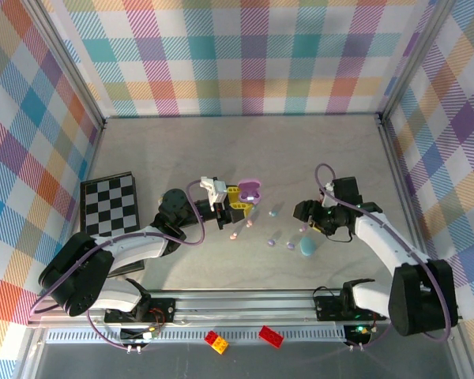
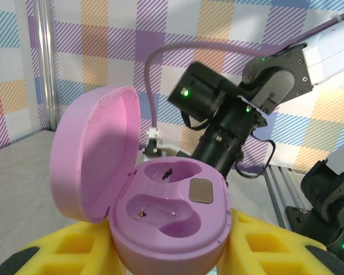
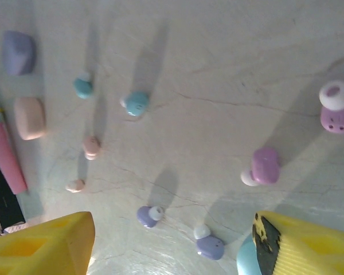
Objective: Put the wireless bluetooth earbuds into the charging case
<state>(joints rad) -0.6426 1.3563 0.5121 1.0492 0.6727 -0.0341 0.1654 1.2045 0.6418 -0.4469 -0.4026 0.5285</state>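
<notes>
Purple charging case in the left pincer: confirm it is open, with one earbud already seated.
Not right. The purple charging case in the left pincer is open, but both wells are empty, as the left wrist view shows.

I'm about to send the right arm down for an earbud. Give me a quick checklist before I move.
1. Purple case held by left tool: ok.
2. Lid open: ok.
3. Both wells empty: ok.
4. Right tool open, holding nothing: ok.
5. Earbud centred under right tool: cannot tell; a lavender earbud lies roughly below it.
</notes>
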